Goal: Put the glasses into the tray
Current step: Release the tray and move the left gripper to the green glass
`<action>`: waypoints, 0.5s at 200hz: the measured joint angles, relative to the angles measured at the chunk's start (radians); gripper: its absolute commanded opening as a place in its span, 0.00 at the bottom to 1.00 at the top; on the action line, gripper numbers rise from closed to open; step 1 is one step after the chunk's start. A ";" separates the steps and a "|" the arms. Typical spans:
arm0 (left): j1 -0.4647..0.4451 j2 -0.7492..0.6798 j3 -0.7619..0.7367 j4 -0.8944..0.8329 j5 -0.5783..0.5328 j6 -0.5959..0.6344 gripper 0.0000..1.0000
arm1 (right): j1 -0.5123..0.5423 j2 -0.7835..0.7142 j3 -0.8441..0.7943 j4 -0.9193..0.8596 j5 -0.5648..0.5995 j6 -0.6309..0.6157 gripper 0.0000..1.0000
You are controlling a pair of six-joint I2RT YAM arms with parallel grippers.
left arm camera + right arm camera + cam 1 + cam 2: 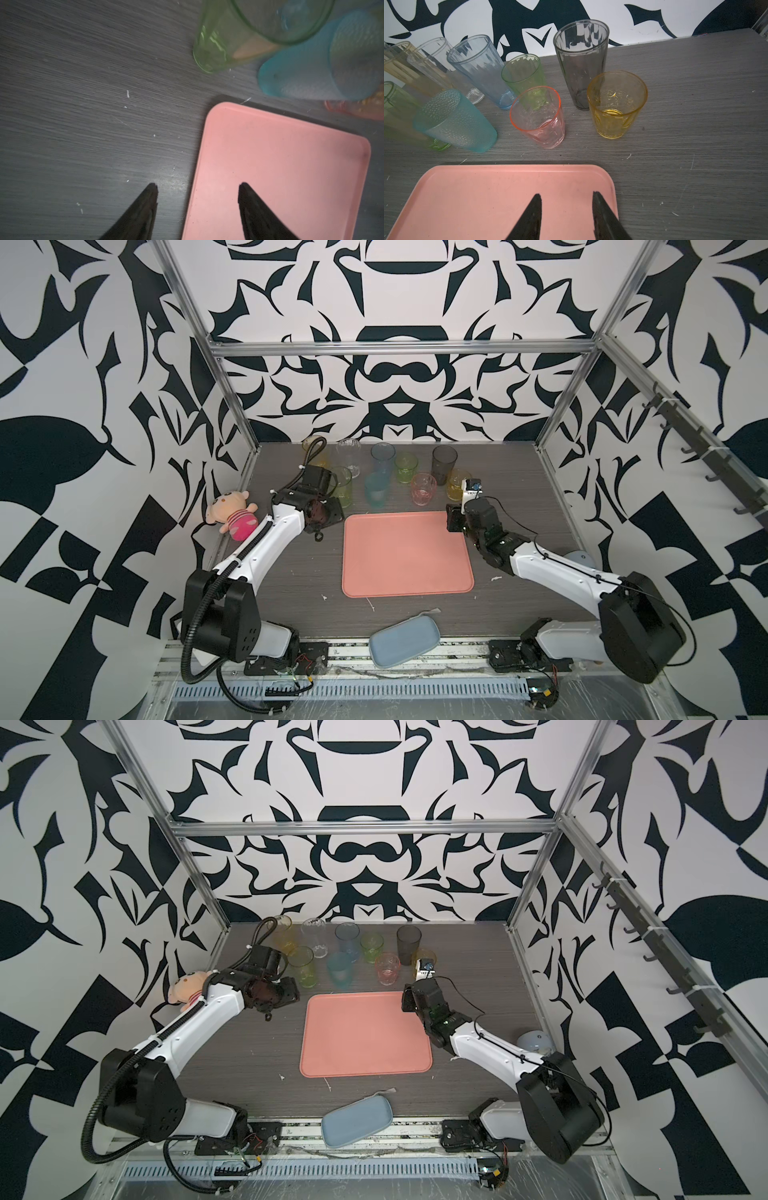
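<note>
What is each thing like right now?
Tray, empty.
Left hand, open, empty.
Right hand, open, empty.
Teal tumbler, upright.
Pink tumbler, upright.
Short yellow tumbler, upright.
Smoke-grey tumbler, upright.
Short green tumbler, upright.
Blue tumbler, upright.
Clear tumbler, upright.
Tall amber tumbler, upright.
Tall green tumbler, upright.
Blue-grey dish, empty.
Plush doll, lying down.

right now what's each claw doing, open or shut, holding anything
Left claw: open, holding nothing.
Right claw: open, holding nothing, above a corner of the salmon-pink tray.
</note>
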 measured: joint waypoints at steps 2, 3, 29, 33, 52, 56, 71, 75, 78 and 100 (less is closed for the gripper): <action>0.002 0.000 0.003 -0.001 -0.001 -0.002 0.68 | 0.000 0.000 0.000 0.000 0.000 0.000 0.43; 0.005 0.000 0.006 -0.002 -0.002 -0.004 0.68 | 0.000 0.000 0.000 0.000 -0.001 0.000 0.43; 0.049 0.000 0.071 -0.021 -0.018 -0.021 0.70 | 0.000 0.000 0.000 0.000 -0.003 0.000 0.43; 0.055 0.000 0.082 -0.023 -0.019 -0.022 0.70 | 0.000 0.000 0.000 0.000 -0.004 0.000 0.43; 0.078 0.015 0.150 -0.034 -0.026 -0.033 0.71 | 0.000 0.000 0.000 0.000 -0.004 0.000 0.43; 0.082 0.019 0.164 -0.034 -0.026 -0.034 0.71 | 0.000 0.000 0.000 0.000 -0.004 0.000 0.43; 0.099 0.049 0.219 -0.033 -0.026 -0.041 0.71 | 0.000 0.000 0.000 0.000 -0.005 0.000 0.43; 0.104 0.059 0.232 -0.032 -0.026 -0.044 0.70 | 0.000 0.000 0.000 0.000 -0.005 0.000 0.43; 0.106 0.064 0.239 -0.032 -0.026 -0.045 0.71 | 0.000 0.000 0.000 0.000 -0.006 0.000 0.43; 0.126 0.125 0.294 -0.034 -0.018 -0.060 0.71 | 0.000 0.000 0.000 0.000 -0.006 0.000 0.43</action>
